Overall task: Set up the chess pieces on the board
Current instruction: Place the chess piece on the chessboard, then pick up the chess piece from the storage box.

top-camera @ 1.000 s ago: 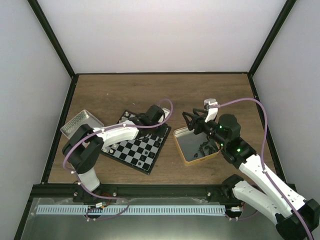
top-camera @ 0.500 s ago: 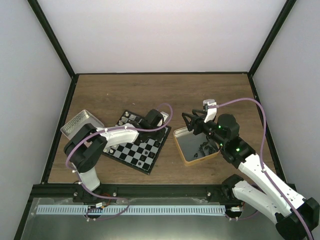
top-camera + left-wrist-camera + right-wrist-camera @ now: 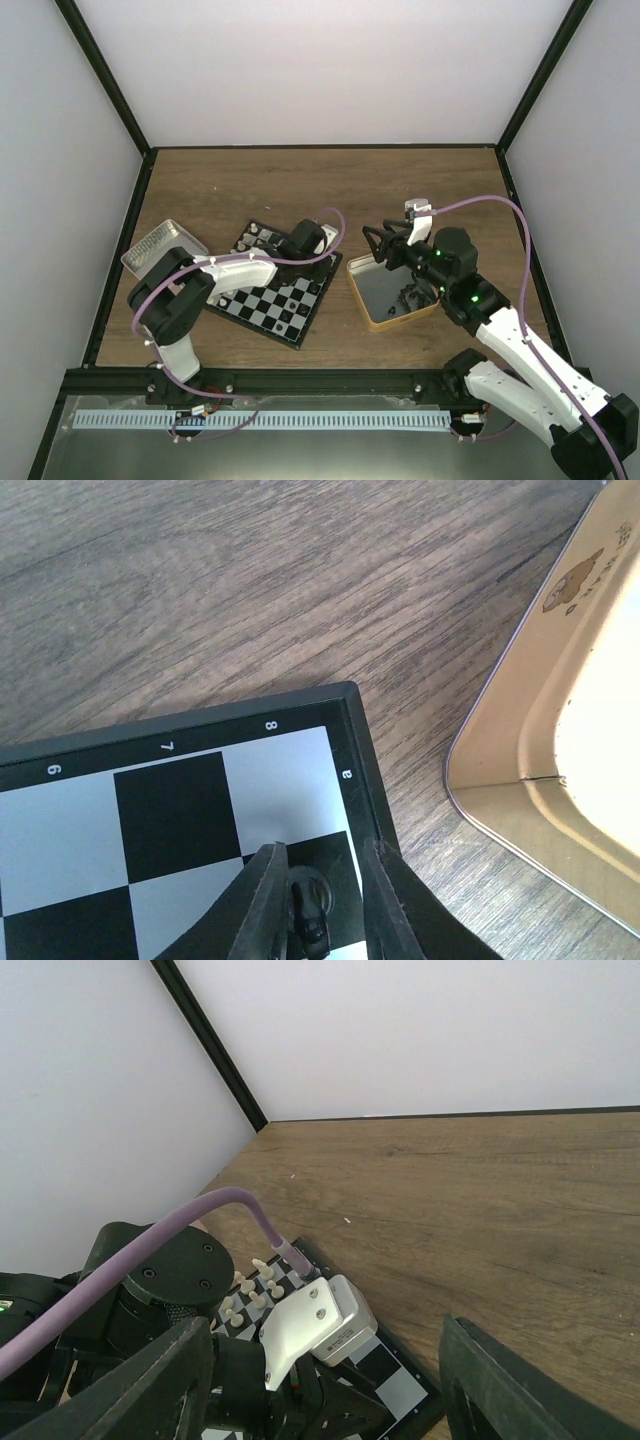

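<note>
From above, the small black-and-pale checked board (image 3: 262, 300) is seen left of the gold-rimmed square tin (image 3: 372, 320), where glossy black pieces (image 3: 410, 295) are left (so the setup is judged only partly done). In the left wrist view, the left gripper (image 3: 322, 905) is narrowly parted around one black piece (image 3: 308, 915) standing near the board's corner, apparently not gripped. In the right wrist view, cream-white pieces (image 3: 250, 1295) are lined up on the board, and the right gripper (image 3: 330, 1385) is held wide and empty.
</note>
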Motion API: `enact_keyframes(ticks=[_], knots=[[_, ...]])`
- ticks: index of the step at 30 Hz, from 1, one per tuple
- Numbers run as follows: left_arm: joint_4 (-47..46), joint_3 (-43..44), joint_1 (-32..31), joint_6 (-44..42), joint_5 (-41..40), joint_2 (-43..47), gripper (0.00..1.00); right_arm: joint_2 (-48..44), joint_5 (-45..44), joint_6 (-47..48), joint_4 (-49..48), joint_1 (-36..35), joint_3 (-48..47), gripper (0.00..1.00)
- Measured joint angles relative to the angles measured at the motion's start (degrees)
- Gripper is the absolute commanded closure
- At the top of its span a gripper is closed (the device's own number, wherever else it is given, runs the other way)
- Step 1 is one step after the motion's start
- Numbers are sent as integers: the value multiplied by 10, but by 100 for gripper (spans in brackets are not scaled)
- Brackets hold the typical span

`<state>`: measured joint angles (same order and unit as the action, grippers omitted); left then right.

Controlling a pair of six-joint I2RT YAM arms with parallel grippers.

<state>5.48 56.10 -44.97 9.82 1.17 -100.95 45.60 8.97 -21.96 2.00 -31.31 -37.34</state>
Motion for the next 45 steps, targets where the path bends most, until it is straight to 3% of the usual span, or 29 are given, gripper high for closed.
enact_keyframes(ticks=[12, 20, 29, 35, 45], knots=[[25, 12, 1, 7, -18, 65, 55, 19, -49, -43, 16, 0, 0, 39], [32, 20, 7, 26, -71, 200, 49, 110, -156, -180, 160, 0, -10, 56], [49, 21, 33, 30, -138, 316, 37, 155, -242, -331, 319, 3, -10, 56], [23, -21, 34, 16, -154, 384, 36, 220, -261, -373, 362, 6, -11, 54], [20, -36, 34, 10, -157, 389, 35, 324, -261, -383, 353, 8, -15, 55]])
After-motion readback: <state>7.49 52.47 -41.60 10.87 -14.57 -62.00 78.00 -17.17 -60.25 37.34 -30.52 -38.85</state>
